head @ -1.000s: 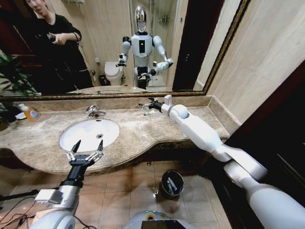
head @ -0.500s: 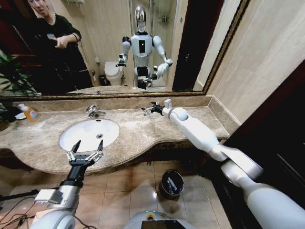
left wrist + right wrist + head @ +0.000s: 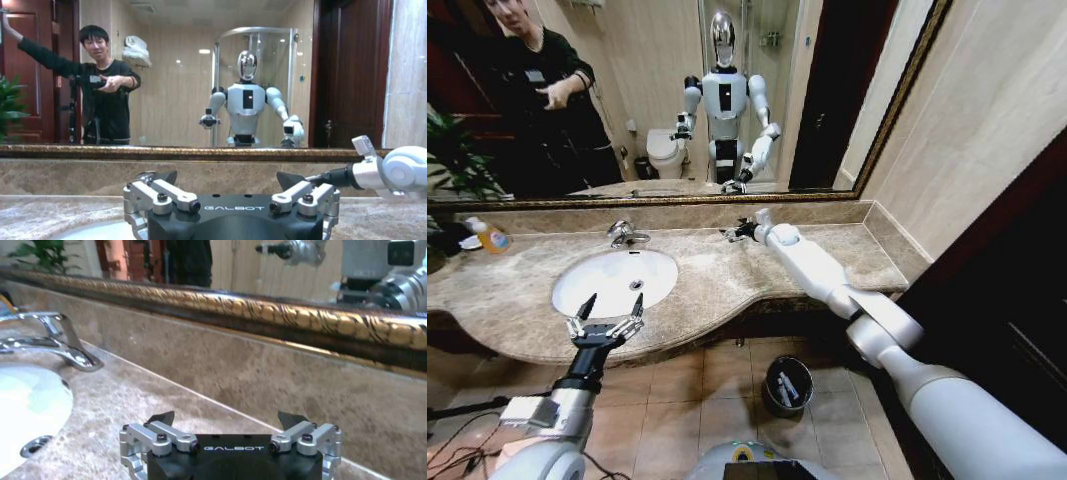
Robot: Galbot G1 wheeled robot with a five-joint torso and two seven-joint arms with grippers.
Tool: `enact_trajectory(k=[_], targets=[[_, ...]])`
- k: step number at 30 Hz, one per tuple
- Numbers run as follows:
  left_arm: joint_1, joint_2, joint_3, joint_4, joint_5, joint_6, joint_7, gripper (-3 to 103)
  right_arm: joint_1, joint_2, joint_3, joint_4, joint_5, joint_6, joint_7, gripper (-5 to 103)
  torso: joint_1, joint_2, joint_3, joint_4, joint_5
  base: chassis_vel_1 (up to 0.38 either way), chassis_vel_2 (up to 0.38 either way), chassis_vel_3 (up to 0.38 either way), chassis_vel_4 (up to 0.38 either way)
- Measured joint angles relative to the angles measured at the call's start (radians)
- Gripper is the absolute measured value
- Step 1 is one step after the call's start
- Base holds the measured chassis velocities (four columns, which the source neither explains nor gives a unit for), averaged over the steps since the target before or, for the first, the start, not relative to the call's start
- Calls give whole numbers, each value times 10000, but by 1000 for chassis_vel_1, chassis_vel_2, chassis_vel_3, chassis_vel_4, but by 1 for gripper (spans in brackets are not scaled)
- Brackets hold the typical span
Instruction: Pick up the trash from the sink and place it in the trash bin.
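Sink [image 3: 612, 280] bowl lies open from above; faucet [image 3: 625, 235] stands at its back rim. Right hand [image 3: 732, 233] hangs low over the bare marble surface [image 3: 727, 270], close to the backsplash. Left hand [image 3: 605, 322] spread at the front edge.

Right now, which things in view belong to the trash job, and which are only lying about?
For the job:
- sink, white basin
- trash bin on the floor, pieces already inside
- left hand, open, at the counter's front edge
- right hand, open, over the counter near the mirror

Lying about:
- orange soap bottle
- faucet
- plant
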Motion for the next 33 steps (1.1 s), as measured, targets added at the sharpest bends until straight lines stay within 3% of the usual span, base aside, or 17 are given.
enact_trajectory(k=[5,13,20,33], targets=[[0,0,0,0,0,0,0,100,-155,-397,289,58,-644,-392,-607,100,-1,0,0,-8,3,0,0,0,0],[0,0,0,0,0,0,0,100,-40,-318,740,-670,-1634,-163,-1566,100,-1,0,0,-5,2,0,0,0,0],[0,0,0,0,0,0,0,100,273,152,942,-1486,-2437,304,-1850,100,-1,0,0,-3,2,0,0,0,0],[0,0,0,0,0,0,0,100,383,574,1159,-1804,-2549,312,-1936,100,-1,0,0,-4,2,0,0,0,0]])
